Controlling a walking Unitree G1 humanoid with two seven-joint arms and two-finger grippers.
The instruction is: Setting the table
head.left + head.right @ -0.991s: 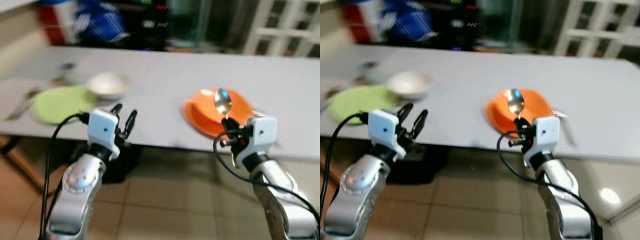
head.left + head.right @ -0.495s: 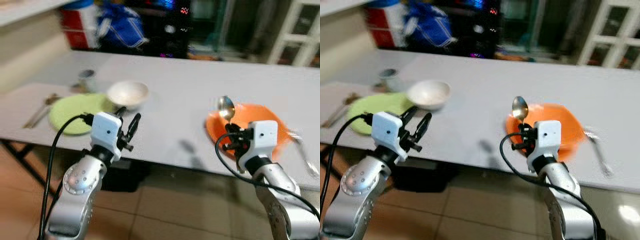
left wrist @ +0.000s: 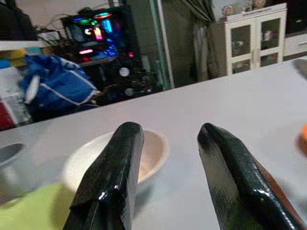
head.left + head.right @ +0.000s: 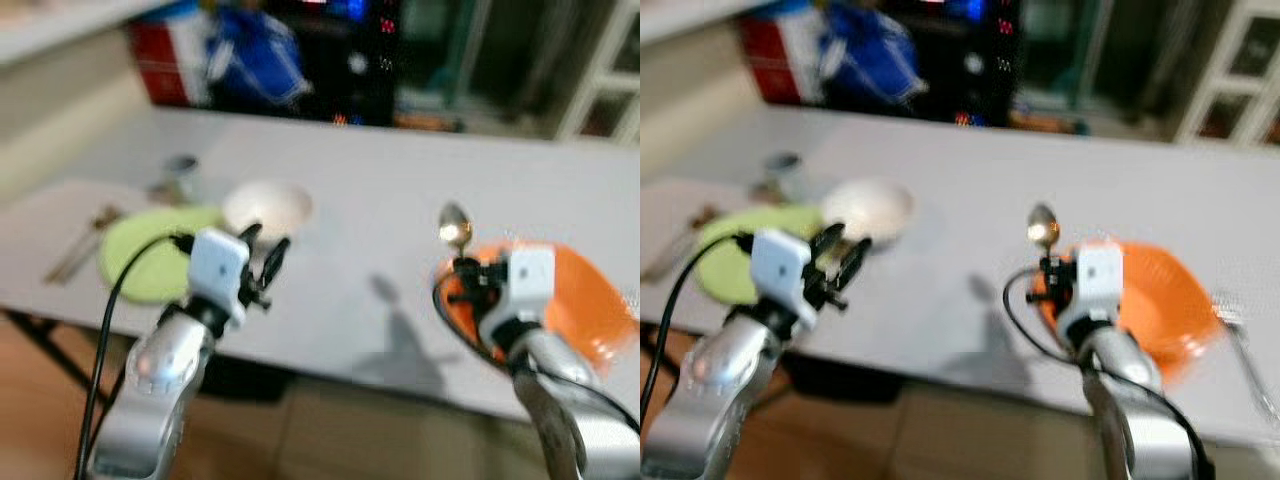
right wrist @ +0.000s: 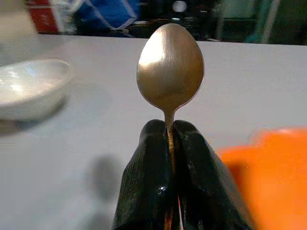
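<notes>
My right gripper [image 4: 463,272] is shut on a metal spoon [image 4: 455,225] that stands upright, bowl upward, with its handle pinched between the fingers [image 5: 151,172]. It hovers at the near left edge of an orange bowl [image 4: 590,305] on the grey table [image 4: 400,190]. My left gripper [image 4: 262,262] is open and empty, held over the table's near edge just in front of a white bowl [image 4: 266,207]. A green plate [image 4: 150,260] lies left of that bowl. A fork [image 4: 1240,345] lies right of the orange bowl.
Cutlery [image 4: 80,245] lies left of the green plate and a small metal cup [image 4: 182,168] stands behind it. Beyond the table are a blue bag [image 4: 250,60], a red box [image 4: 165,70] and a white cabinet [image 4: 610,70]. Tiled floor lies below.
The camera has moved closer and shifted, so the table looks larger. Both arms have moved; the right gripper still holds the spoon upright by the orange bowl.
</notes>
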